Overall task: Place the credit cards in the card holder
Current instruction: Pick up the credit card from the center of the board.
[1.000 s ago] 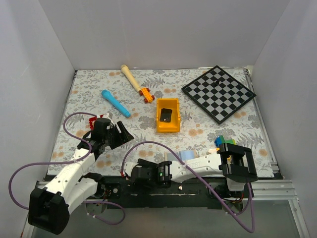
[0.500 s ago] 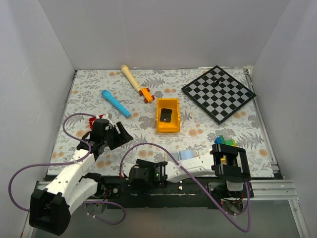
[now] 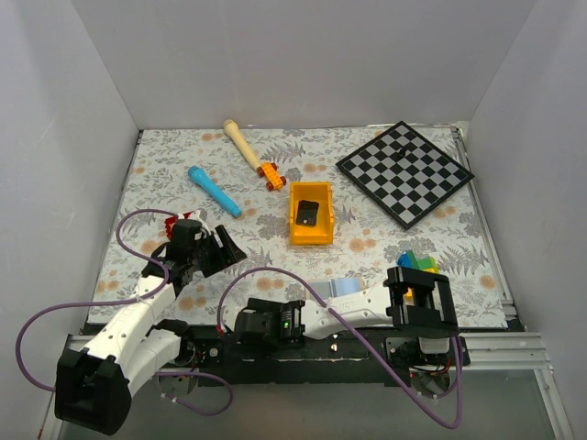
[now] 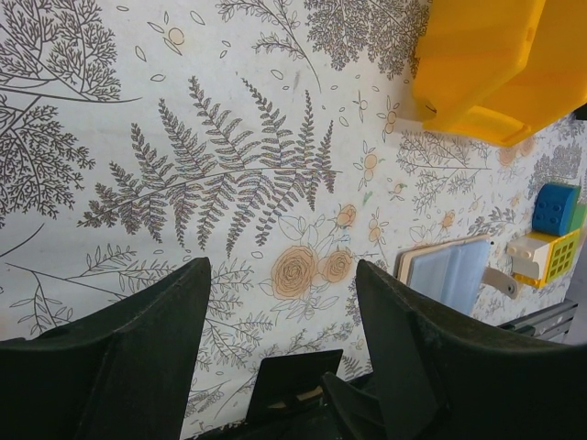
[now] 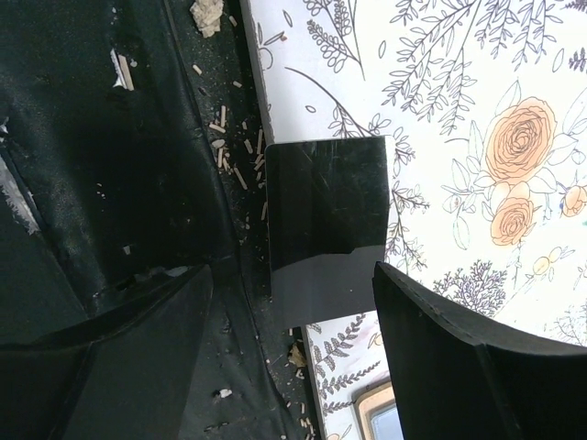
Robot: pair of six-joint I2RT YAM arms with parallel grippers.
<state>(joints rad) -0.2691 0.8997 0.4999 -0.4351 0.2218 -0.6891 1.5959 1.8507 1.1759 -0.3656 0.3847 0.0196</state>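
The card holder (image 3: 345,287) lies open near the table's front edge, tan rim with pale blue lining; it also shows in the left wrist view (image 4: 447,271) and the right wrist view (image 5: 385,419). A black card (image 5: 326,215) lies at the table's front edge and also shows in the left wrist view (image 4: 289,378). A red toy (image 3: 169,223) peeks out behind the left arm. My left gripper (image 3: 220,246) (image 4: 280,275) is open and empty above the mat. My right gripper (image 3: 240,321) (image 5: 293,275) is open, its jaws either side of the black card, above it.
A yellow bin (image 3: 311,234) with a dark flat thing inside stands mid-table. A chessboard (image 3: 404,172) lies back right. A blue marker (image 3: 214,191), a wooden stick (image 3: 241,142) and an orange toy (image 3: 270,174) lie at the back. Coloured blocks (image 3: 417,261) sit right of the holder.
My right arm has folded lower and swung left, bringing its gripper toward the table's front edge. The left arm has hardly moved.
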